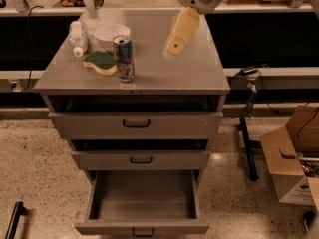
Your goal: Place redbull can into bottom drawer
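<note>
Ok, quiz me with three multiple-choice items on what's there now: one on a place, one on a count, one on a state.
1. Where is the redbull can?
A inside a drawer
B on the cabinet top
C on the floor

2. How many drawers sit below that top?
A two
B three
C four

3. The bottom drawer is:
A pulled open and empty
B shut
C open with a bowl inside

Answers:
1 B: the can stands upright beside the sponge, and the hand hovers apart to its right.
2 B: three stacked fronts show.
3 A: its bare floor shows.
</note>
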You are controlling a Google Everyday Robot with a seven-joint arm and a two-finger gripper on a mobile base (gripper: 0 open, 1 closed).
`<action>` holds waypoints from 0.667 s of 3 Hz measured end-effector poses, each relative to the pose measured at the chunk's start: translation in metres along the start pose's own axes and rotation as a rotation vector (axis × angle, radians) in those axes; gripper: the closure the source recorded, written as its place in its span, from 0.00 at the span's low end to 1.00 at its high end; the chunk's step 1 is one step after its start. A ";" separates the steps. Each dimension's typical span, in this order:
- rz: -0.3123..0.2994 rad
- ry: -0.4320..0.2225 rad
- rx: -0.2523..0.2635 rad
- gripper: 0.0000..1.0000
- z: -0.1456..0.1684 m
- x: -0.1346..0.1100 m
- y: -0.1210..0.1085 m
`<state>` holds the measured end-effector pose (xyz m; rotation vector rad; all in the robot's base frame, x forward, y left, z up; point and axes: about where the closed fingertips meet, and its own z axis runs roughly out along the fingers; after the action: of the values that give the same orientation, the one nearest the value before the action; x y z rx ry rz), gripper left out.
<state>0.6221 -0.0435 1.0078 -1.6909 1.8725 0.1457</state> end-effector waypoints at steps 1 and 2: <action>0.050 0.004 -0.037 0.00 0.041 -0.017 -0.021; 0.103 -0.006 -0.078 0.00 0.079 -0.027 -0.030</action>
<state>0.6787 0.0113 0.9664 -1.6433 1.9729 0.2679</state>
